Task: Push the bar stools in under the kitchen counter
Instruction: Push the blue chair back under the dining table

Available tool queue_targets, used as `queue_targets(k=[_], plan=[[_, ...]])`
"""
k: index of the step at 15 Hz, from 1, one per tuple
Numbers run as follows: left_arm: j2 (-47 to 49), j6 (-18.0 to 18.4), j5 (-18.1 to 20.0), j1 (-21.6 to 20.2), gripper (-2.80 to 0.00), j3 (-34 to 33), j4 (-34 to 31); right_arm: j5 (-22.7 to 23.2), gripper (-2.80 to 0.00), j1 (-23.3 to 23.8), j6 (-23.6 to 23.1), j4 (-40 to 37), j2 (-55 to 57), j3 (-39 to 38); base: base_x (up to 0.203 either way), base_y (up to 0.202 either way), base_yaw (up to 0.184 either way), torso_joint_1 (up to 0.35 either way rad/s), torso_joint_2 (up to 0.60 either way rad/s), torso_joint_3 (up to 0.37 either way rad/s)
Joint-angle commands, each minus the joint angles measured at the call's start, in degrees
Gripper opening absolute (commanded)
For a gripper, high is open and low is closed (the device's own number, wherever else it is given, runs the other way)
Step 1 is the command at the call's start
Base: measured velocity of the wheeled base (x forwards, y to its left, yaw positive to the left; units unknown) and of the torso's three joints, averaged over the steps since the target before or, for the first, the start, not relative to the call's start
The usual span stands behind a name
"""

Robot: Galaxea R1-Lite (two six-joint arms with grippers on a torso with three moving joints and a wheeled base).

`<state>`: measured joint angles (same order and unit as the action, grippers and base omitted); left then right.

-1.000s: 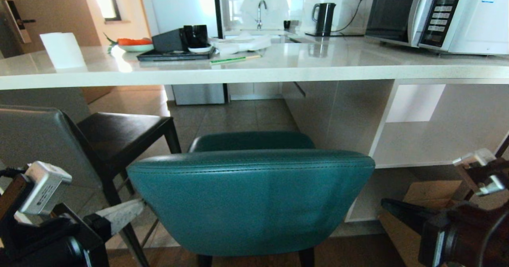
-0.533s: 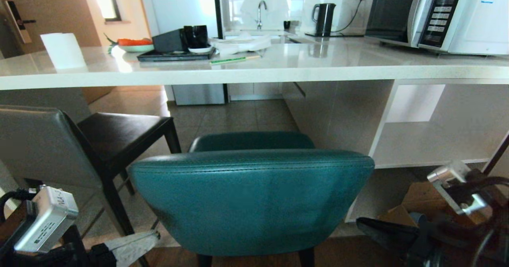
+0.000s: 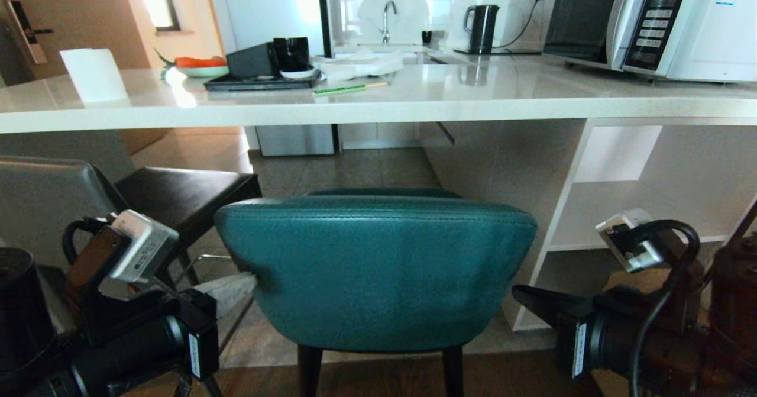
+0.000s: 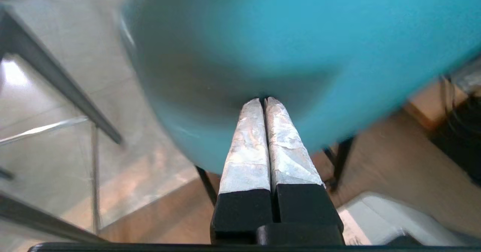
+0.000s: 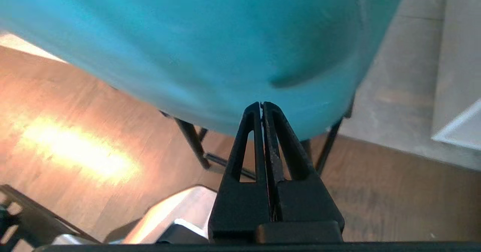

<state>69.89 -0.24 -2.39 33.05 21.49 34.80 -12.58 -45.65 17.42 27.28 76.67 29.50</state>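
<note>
The grey stool (image 3: 53,207) is standing at far left, its dark seat partly under the bench (image 3: 378,110). The left gripper (image 4: 263,103) is presenting jaws pressed together, tips touching the left rear of the teal stool (image 3: 376,273) back. That stool is standing centred before the bench, seat edge just under the slab, back lying crosswise to the push line. The right gripper (image 5: 262,105), jaws likewise pressed together, is meeting the right rear of the back. Both tips are lying directly behind the padding, equally near; the bench lies straight beyond. The microwave (image 3: 650,21) panel and label are carrying text too small to read.
</note>
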Motion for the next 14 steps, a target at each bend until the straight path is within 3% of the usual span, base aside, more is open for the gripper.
queue_targets(k=[1,6,9,14], plan=[[1.9,0.0,0.2,-0.1,-2.80,0.1,-0.2,-0.1,-2.80,0.6,0.1,0.1,0.8,-0.2,0.000,0.000,0.000,0.000,0.00,0.000],[2.1,-0.2,0.2,-0.1,-2.80,0.2,-0.2,0.1,-2.80,2.2,0.1,0.8,3.2,0.6,0.000,0.000,0.000,0.000,0.00,0.000],[2.3,-0.4,0.1,-0.3,-2.80,0.3,-0.2,0.1,-2.80,3.8,0.0,4.9,7.5,3.9,0.000,0.000,0.000,0.000,0.00,0.000],[3.6,-0.5,0.2,-2.5,-2.80,1.5,-0.1,-0.1,-2.80,4.0,0.1,5.7,10.0,6.6,0.000,0.000,0.000,0.000,0.00,0.000]])
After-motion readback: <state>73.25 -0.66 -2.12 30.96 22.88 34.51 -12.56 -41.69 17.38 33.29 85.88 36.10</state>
